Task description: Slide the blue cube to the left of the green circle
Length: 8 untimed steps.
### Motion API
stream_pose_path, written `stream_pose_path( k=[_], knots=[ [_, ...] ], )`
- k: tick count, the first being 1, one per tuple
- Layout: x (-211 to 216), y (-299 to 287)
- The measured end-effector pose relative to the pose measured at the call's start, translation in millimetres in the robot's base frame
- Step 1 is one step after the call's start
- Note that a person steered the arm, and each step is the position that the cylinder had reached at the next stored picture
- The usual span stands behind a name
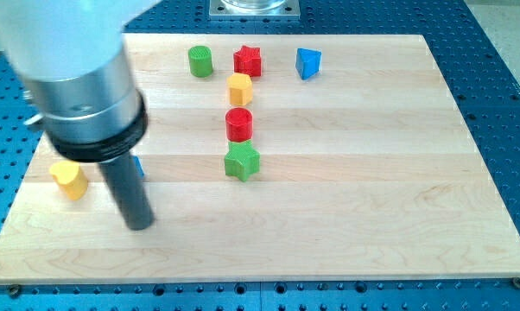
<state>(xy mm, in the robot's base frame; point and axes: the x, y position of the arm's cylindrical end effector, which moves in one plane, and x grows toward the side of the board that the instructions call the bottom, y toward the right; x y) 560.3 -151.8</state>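
Observation:
The green circle [200, 61], a short cylinder, stands near the view's top, left of centre. Only a thin blue sliver of the blue cube [140, 167] shows at the rod's right edge, on the left side of the board; the rest is hidden behind the rod. My tip [139, 227] rests on the board just below that sliver, towards the view's bottom. The arm's large grey body covers the view's upper left. The blue cube lies well below and left of the green circle.
A red star [248, 60] and a blue triangular block [307, 63] sit right of the green circle. A yellow hexagon [240, 89], red circle [239, 124] and green star [241, 161] form a column at centre. A yellow block [68, 179] lies left of the rod.

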Motion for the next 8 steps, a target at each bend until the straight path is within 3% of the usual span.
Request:
stream_pose_path(
  k=[2, 3, 6, 8],
  knots=[
    [-67.9, 19.7],
    [-71.9, 29.8],
    [-36.5, -71.3],
    [-133.6, -24.1]
  ],
)
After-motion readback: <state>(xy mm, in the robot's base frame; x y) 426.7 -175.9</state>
